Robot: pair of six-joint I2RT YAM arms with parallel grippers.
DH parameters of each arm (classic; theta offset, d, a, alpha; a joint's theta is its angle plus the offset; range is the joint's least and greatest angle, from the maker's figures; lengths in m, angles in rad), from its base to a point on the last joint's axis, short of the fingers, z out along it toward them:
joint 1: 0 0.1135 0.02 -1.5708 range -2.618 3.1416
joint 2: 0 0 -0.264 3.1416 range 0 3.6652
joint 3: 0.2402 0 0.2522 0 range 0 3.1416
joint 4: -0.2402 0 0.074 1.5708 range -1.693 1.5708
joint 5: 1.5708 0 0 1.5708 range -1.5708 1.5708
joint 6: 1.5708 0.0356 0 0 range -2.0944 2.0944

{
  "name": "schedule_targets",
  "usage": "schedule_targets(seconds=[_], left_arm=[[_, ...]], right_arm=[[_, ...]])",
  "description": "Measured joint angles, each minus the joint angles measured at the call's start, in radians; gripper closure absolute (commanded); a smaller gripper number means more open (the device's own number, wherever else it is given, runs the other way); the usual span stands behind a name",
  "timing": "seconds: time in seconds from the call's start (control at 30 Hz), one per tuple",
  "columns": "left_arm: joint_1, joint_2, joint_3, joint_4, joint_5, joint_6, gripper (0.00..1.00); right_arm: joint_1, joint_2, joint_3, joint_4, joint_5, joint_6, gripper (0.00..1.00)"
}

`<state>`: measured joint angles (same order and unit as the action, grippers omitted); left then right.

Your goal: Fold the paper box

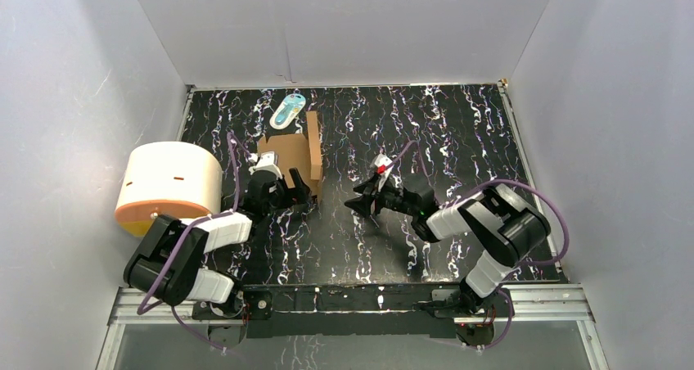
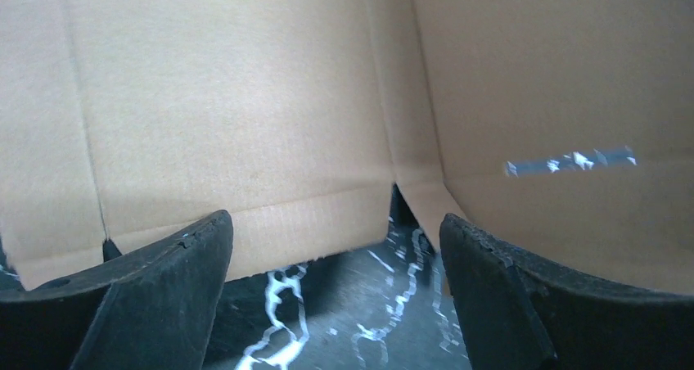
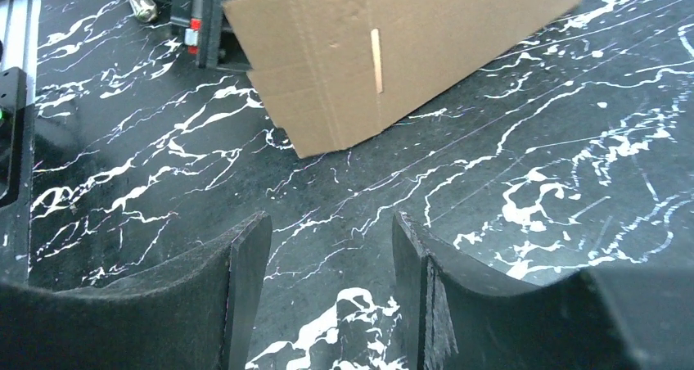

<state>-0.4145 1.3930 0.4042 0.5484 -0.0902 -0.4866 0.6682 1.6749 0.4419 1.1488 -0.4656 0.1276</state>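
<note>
The paper box is brown cardboard, partly raised, left of the table's middle, with one panel standing up along its right side. It fills the left wrist view as creased panels just above the table. My left gripper sits at the box's near edge, open and empty, with the cardboard edge just beyond the fingertips. My right gripper is open and empty over bare table to the right of the box, apart from it. The box shows at the top of the right wrist view.
A white-and-orange cylinder stands at the left wall beside the left arm. A small teal-white packet lies behind the box near the back edge. White walls enclose the black marbled table.
</note>
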Motion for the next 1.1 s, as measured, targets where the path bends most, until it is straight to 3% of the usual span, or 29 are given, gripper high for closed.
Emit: schedule_targets(seconds=[0.2, 0.4, 0.53, 0.77, 1.1], left_arm=[[-0.023, -0.075, -0.043, -0.022, 0.115, -0.163, 0.06], [-0.177, -0.175, -0.083, -0.043, 0.158, -0.327, 0.06], [-0.186, -0.310, -0.098, -0.074, 0.150, -0.394, 0.07], [-0.052, -0.467, -0.092, -0.080, 0.131, -0.483, 0.05], [0.172, -0.229, -0.036, 0.093, 0.216, -0.700, 0.03]], right_arm=[[0.000, -0.124, -0.049, -0.056, 0.107, -0.001, 0.35], [0.000, -0.269, -0.094, -0.154, 0.207, -0.013, 0.34], [0.000, -0.301, -0.095, -0.197, 0.235, -0.039, 0.34], [0.000, -0.274, -0.089, -0.227, 0.255, -0.080, 0.34], [0.000, -0.218, -0.048, -0.219, 0.281, -0.121, 0.34]])
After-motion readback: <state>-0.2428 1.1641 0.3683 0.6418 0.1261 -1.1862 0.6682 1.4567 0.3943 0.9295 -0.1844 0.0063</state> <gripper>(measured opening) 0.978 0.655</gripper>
